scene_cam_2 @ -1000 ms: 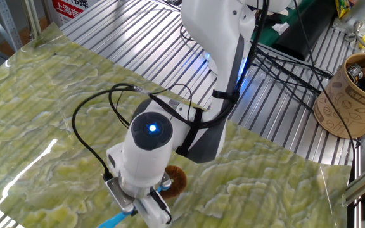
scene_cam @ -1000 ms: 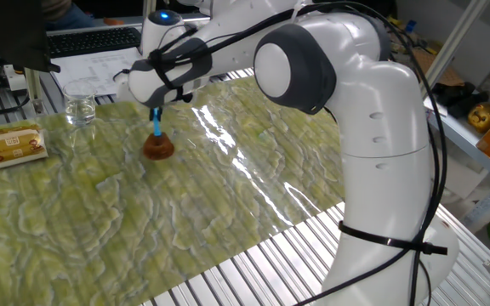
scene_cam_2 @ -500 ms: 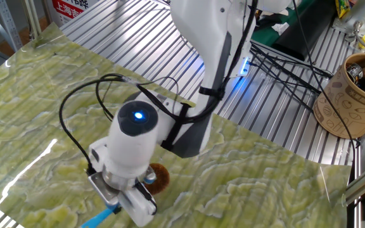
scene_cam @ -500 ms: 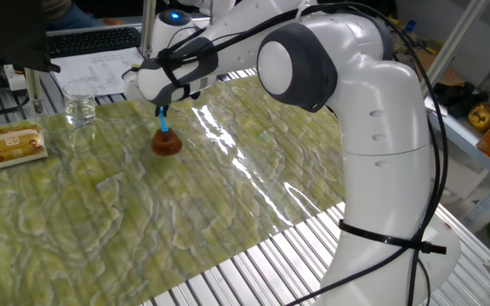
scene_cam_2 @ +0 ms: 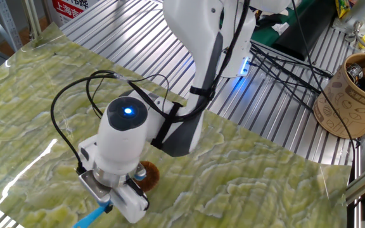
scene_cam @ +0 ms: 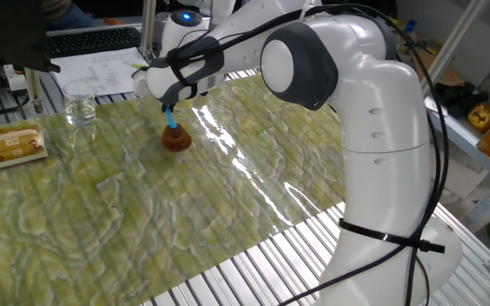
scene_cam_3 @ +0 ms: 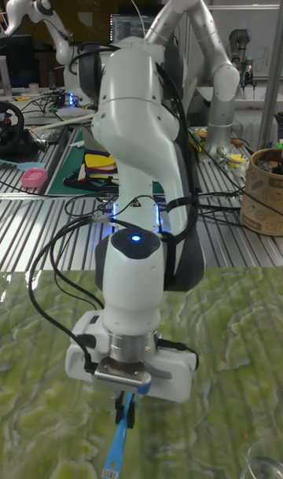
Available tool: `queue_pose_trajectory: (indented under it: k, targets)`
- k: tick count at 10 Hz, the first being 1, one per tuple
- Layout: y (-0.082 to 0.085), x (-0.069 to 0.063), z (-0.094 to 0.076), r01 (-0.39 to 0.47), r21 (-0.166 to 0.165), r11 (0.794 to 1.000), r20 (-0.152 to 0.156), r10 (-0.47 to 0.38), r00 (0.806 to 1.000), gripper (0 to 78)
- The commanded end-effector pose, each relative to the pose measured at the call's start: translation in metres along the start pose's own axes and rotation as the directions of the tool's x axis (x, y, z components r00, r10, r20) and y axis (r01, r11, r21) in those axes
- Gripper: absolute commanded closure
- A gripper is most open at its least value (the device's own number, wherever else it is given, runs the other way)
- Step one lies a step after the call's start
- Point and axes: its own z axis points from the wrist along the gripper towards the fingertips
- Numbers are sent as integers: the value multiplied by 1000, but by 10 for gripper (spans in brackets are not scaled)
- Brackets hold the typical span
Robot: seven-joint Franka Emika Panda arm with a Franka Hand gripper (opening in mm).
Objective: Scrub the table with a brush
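A white robot arm scrubs a counter [scene_cam: 253, 263] of ribbed metal slats covered by a glossy yellow-green marbled sheet [scene_cam: 100, 212]. The gripper [scene_cam: 169, 104] is pinched on the thin blue handle of the brush [scene_cam: 175, 138], which is held at a strong slant with its round reddish-brown head pressed onto the sheet. The brush sits toward the sheet's far edge, well apart from the tan box [scene_cam: 11, 144] and to the right of the clear glass [scene_cam: 80, 108] as one fixed view shows it. In the other fixed view the gripper [scene_cam_2: 109, 201] hides most of the brush [scene_cam_2: 148, 175], leaving only part of the bristle head and a length of blue handle visible. In the tall fixed view the handle of the brush [scene_cam_3: 116, 445] runs down between the fingers of the gripper [scene_cam_3: 124, 407].

The step in hand appears to be a scrubbing stroke across the sheet. Doing it well likely means keeping steady downward pressure so the bristles stay splayed on the surface, holding the handle at a steady slant so it does not twist in the grasp, and sweeping in overlapping passes. The wrinkled sheet could bunch under too hard a push, so light, even strokes would serve best.
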Motion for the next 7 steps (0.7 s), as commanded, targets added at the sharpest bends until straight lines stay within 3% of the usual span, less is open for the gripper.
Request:
queue_pose_trajectory:
  k: [1,7]
  targets:
    - [-10,-8,9,25,-15,1000,41,-24,999,764]
    - [-17,-5,18,51,-25,998,67,-49,997,764]
